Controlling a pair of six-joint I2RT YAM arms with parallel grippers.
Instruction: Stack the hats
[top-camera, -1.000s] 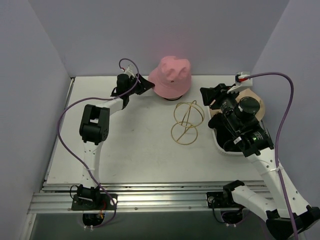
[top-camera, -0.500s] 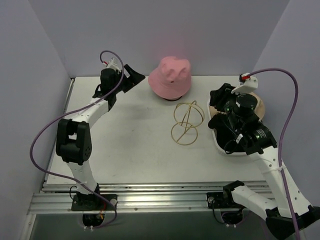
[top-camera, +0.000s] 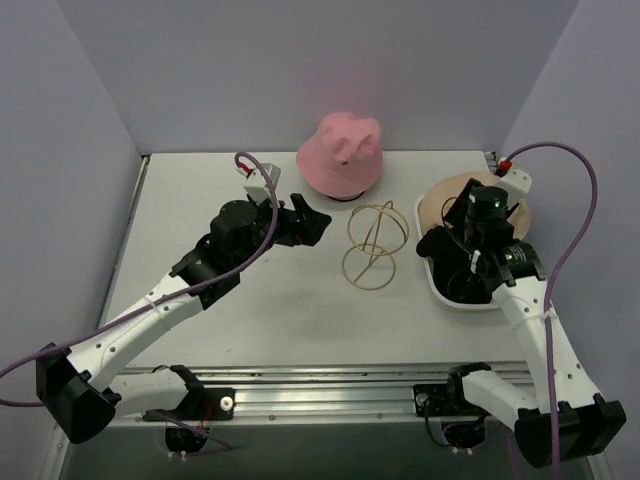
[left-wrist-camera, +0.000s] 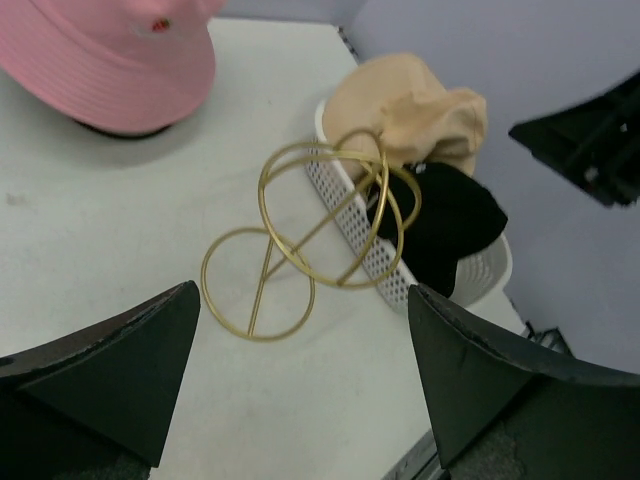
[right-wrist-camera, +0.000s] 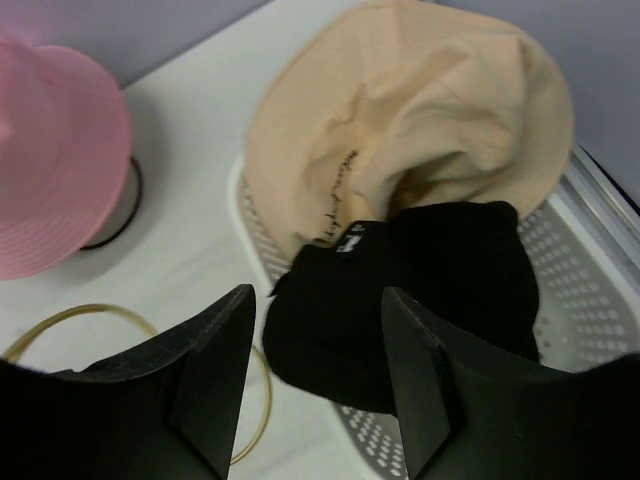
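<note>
Holding the left pincer (top-camera: 310, 225) spread wide above the middle of the bench (top-camera: 250, 310), just left of the gold wire frame (top-camera: 375, 245), with nothing between its jaws. Looking down from that wrist at the frame's ring base lying flat on the bench, its loops rising over it, just left of the white tray (top-camera: 465, 305).

Finding the pink hat (top-camera: 340, 155) at the far middle of the bench, sitting crown up, well apart from the other hats. Finding the tan hat (top-camera: 445, 200) at the far right, crumpled, draping over the far rim of the tray and sagging partly into it. Seeing the black cap (right-wrist-camera: 420, 290) lying inside the tray, on the near side of the tan hat and touching it, with a small white mark showing at its far edge.

Poising the right pincer (right-wrist-camera: 320, 300) over the tray, directly above the black cap, jaws standing part-way apart and clamping nothing. Keeping its fingertips (right-wrist-camera: 240, 310) clear of the cloth.
</note>
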